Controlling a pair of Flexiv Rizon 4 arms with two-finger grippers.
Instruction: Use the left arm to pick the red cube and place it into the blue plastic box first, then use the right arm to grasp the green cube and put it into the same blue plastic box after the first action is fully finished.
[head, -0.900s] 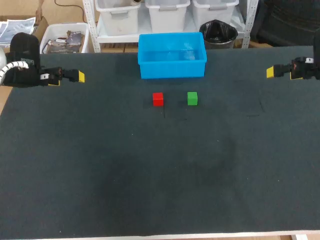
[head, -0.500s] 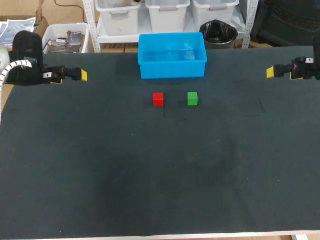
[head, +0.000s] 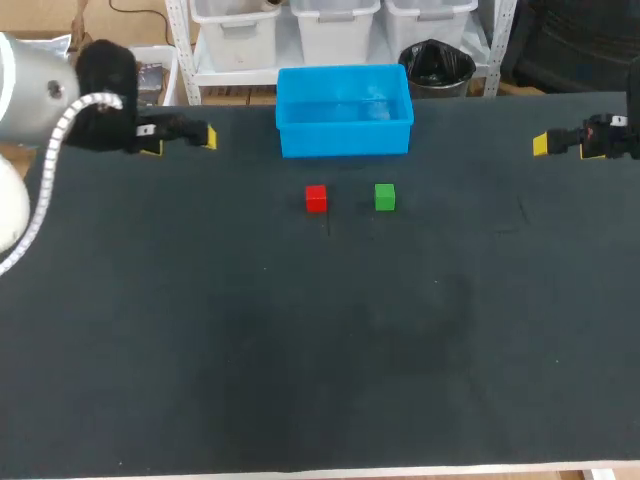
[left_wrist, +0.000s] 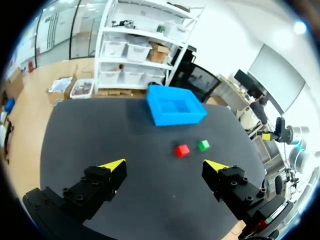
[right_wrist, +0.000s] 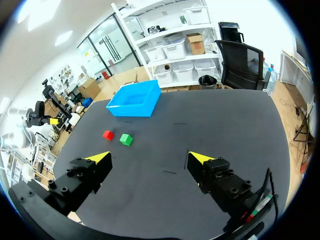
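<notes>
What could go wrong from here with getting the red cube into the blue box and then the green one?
1. The red cube and green cube sit close side by side, so the wide-open left claw might nudge the green one when it comes down.
2. Both cubes lie just in front of the blue plastic box; a low carry could clip its front wall.
3. The right claw hangs open off to the side; starting early would break the order.

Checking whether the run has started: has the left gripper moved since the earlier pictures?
Yes. The left gripper has shifted toward the blue plastic box, narrowing the gap.
</notes>
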